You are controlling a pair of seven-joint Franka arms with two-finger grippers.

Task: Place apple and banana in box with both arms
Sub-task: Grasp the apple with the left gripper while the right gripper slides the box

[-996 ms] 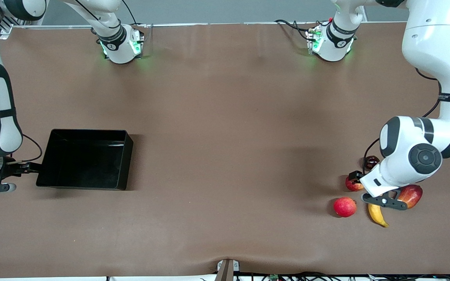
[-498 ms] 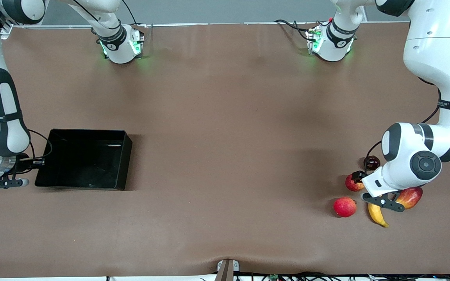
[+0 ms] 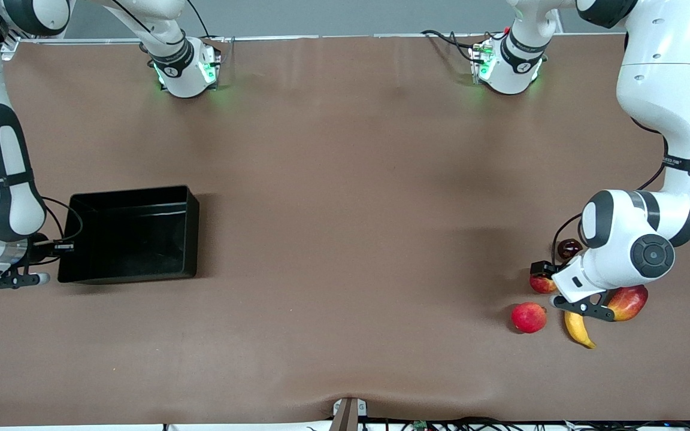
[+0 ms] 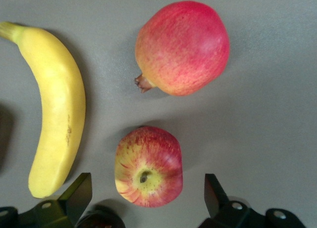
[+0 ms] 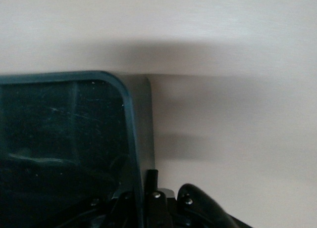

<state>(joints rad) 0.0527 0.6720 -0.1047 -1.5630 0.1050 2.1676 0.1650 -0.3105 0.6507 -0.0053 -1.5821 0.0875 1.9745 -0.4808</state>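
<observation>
My right gripper [image 3: 51, 246] is clenched on the wall of the box [image 3: 131, 236] at the right arm's end of the table. The right wrist view shows the fingers pinching the rim [image 5: 132, 154] near a rounded corner. The box sits slightly skewed on the brown table [image 3: 345, 209]. Nothing shows inside it.

My left gripper [image 3: 583, 307] is down low over the fruit cluster at the left arm's end of the table, fingers spread wide and holding nothing. In the left wrist view the apple [image 4: 148, 166] lies between the two fingertips [image 4: 79, 191], stem dimple and yellow patch facing the camera. Neither fingertip touches it. In the front view the apple [image 3: 541, 284] is partly hidden under my left wrist.

The banana [image 4: 53, 107] lies just beside the apple, apart from it. In the front view its lower half [image 3: 578, 330] pokes out from under the gripper toward the camera, dark tip nearest.

A pinkish-red round fruit [image 3: 528, 316] sits on the table nearer to the front camera than the apple and beside the banana. A red-yellow mango [image 3: 628, 301] lies just beside the left gripper, toward the left arm's end. A small dark fruit [image 3: 569, 247] lies farther from the camera than the apple, partly hidden by the arm.
</observation>
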